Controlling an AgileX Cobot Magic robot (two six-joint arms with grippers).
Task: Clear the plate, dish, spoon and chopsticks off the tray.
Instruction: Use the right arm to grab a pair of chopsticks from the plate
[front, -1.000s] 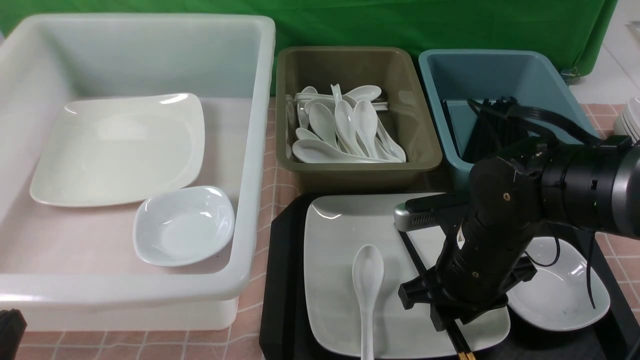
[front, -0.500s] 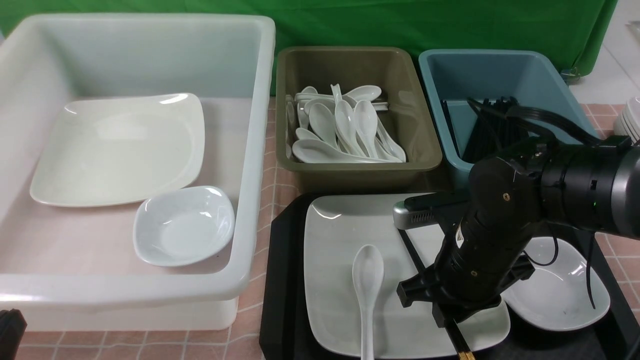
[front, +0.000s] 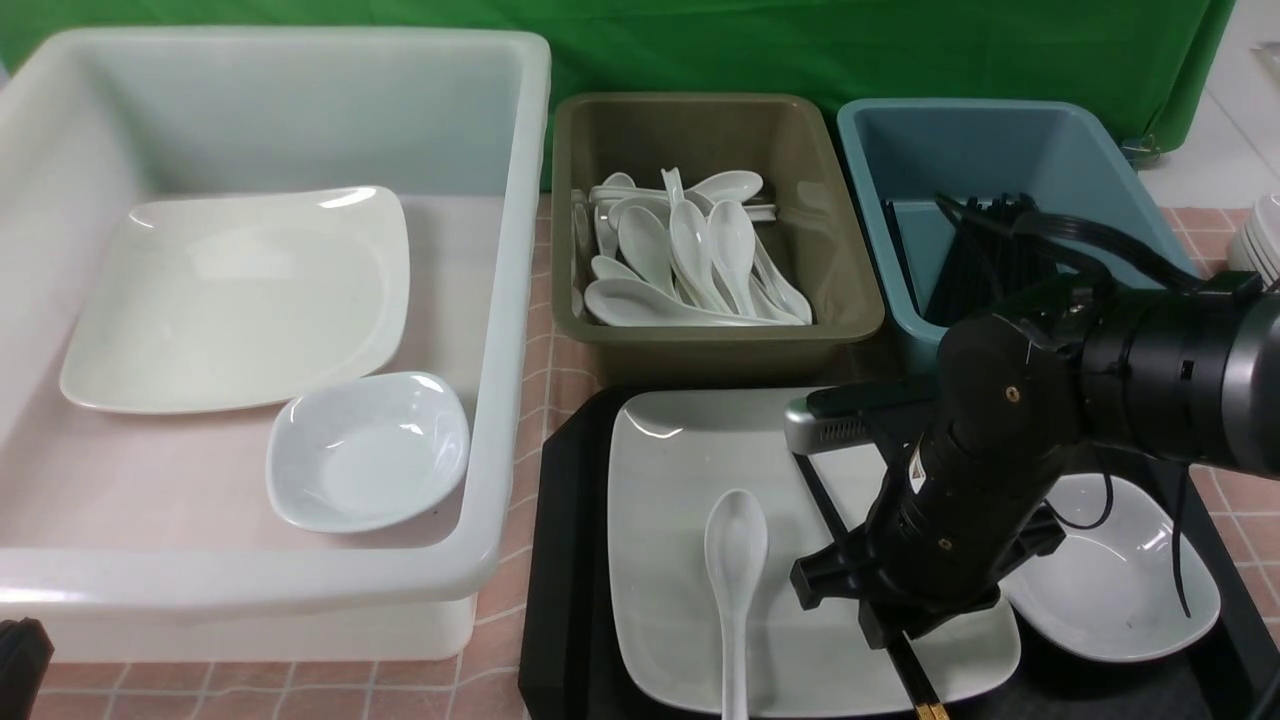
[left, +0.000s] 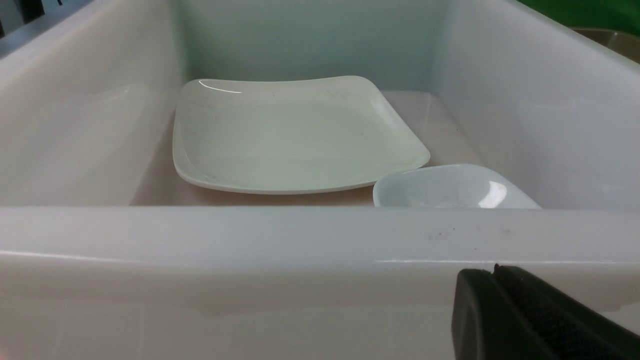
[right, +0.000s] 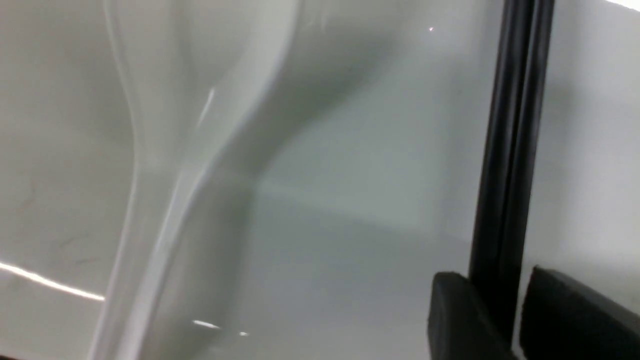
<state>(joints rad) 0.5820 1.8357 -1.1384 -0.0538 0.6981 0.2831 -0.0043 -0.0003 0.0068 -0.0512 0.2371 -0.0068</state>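
Here, a pair of long, thin black chopsticks with yellowish ends (front: 822, 497) lies slantwise across a large, square white plate with rounded corners (front: 680, 480). They look light, stiff and smooth, likely to roll or slide apart, so a grip near the middle around both sticks seems best. The right jaws stand slightly apart, one on each side of the pair, with a sliver of plate showing beside one of them. The left jaws are together, with nothing between them. A white, short-handled soup spoon (front: 736, 545) rests on the plate, left of the chopsticks; a small white dish (front: 1120, 580) sits to their right. All are on a black, rectangular plastic tray (front: 560, 580).
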